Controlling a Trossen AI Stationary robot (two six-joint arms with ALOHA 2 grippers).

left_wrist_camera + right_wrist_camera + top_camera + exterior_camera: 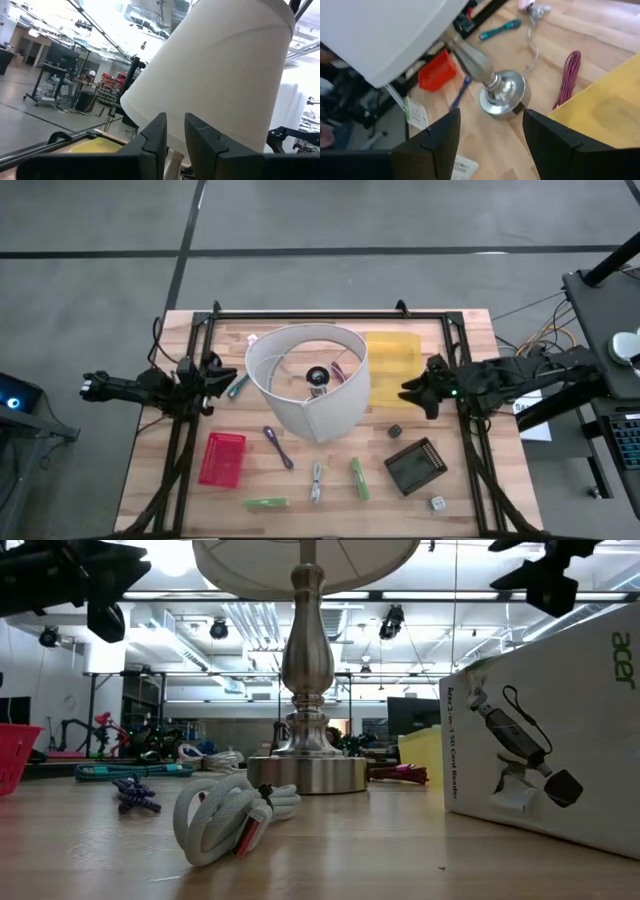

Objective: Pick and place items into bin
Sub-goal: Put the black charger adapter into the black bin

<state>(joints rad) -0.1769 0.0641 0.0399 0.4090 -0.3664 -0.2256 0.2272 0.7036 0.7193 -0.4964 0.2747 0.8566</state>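
The yellow translucent bin (392,360) lies flat near the table's far right, also seen as bin (607,107). The items lie loose on the near half: a purple tool (277,446), a silvery clip (316,480), green sticks (358,478) (265,503), a dark cube (394,431) and a grey cube (437,503). My left gripper (215,375) hangs in the air left of the lampshade, with its fingers (155,140) a narrow gap apart and nothing between them. My right gripper (410,392) hovers open at the bin's near edge, its fingers (437,137) partly apart to the right of the lamp's base.
A lamp with a large white shade (310,380) and a silvery base (502,95) stands mid-table between the arms. A red basket (222,458), a teal pen (238,385), a dark box (415,465), a magenta cord (570,75) and a white coiled cord (225,815) also lie about.
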